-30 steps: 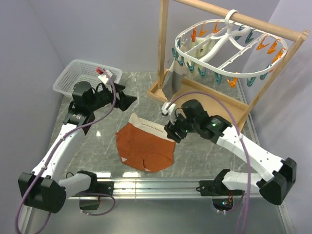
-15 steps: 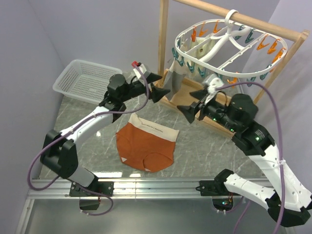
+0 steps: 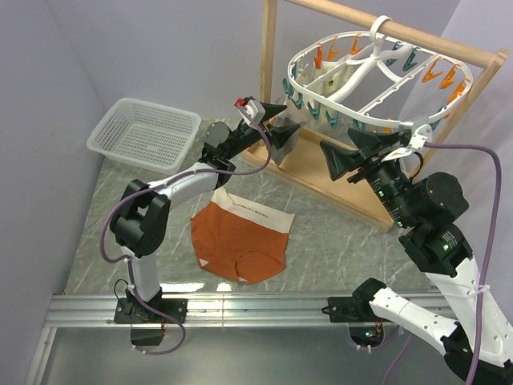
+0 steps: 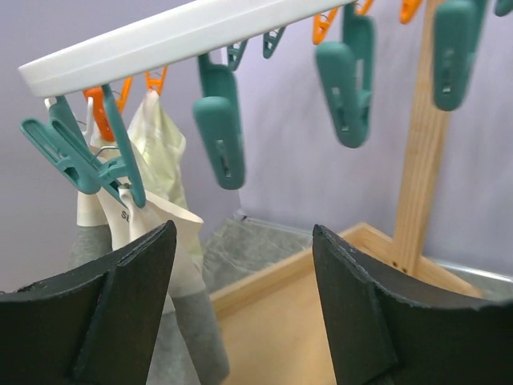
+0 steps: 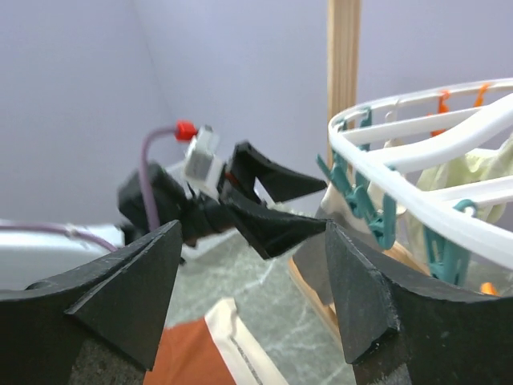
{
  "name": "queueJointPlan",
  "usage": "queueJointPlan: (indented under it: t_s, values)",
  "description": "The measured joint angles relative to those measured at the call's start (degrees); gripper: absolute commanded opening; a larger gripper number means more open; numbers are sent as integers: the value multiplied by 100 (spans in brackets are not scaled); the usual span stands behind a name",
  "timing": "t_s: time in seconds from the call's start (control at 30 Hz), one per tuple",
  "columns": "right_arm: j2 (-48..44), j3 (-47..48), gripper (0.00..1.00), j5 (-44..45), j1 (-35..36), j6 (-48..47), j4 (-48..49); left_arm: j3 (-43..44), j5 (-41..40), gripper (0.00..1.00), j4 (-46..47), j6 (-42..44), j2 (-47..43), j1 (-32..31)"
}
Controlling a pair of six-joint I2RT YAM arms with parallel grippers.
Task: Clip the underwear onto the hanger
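The rust-orange underwear (image 3: 240, 242) with its cream waistband lies flat on the table, held by neither gripper; it also shows low in the right wrist view (image 5: 191, 354). The white oval hanger (image 3: 377, 74) hangs by its hook from the wooden rod, ringed with teal and orange clothespins. My left gripper (image 3: 280, 122) is open and empty, raised just below the hanger's left rim (image 4: 176, 36); teal pins (image 4: 220, 124) dangle right above its fingers. My right gripper (image 3: 337, 139) is open and empty, raised under the hanger's near side and pointing left toward the left gripper (image 5: 256, 196).
A cream cloth (image 4: 156, 152) and a grey cloth (image 4: 186, 337) hang clipped at the hanger's left end. The wooden frame's post (image 3: 268, 64) and base tray (image 3: 353, 183) stand behind both grippers. A white mesh basket (image 3: 144, 132) sits at the back left.
Both arms have risen from beside the underwear to the hanger: the left swung right and back to its left rim, the right lifted up and to the right. The underwear has not moved.
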Motion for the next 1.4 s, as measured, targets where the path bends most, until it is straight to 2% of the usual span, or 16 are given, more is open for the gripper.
queueJointPlan:
  t_s: [0.43,0.57,0.73,0.83,0.9,0.93,0.97,1.1,1.2,1.3,1.33,1.4]
  values:
    - [44,-125,75,273,-70,358,367,837,-286,62,1191,-282,973,-120]
    - [192,-125,75,267,-81,356,367,927,-304,51,1303,-369,1078,-149]
    - [387,-125,74,245,-81,282,420,942,-317,45,1346,-479,1137,-162]
    - [520,-181,73,304,-83,238,522,942,-317,36,1377,-507,1161,-160]
    - [557,-254,73,374,-85,223,562,942,-317,38,1377,-509,1165,-160]
    - [570,-291,73,404,-87,223,588,942,-317,44,1377,-511,1165,-160]
    - [581,-321,73,426,-92,223,619,942,-317,45,1379,-505,1165,-160]
    - [616,-396,73,424,-92,223,715,1014,-317,44,1379,-520,1178,-160]
    - [621,-422,73,428,-92,216,774,1185,-317,38,1386,-560,1224,-162]
    - [619,-470,73,468,-92,203,846,1405,-317,24,1377,-603,1325,-164]
    - [619,-481,73,492,-92,203,857,1458,-319,15,1366,-605,1349,-166]
    - [623,-498,73,546,-94,203,868,1488,-321,6,1316,-597,1364,-166]
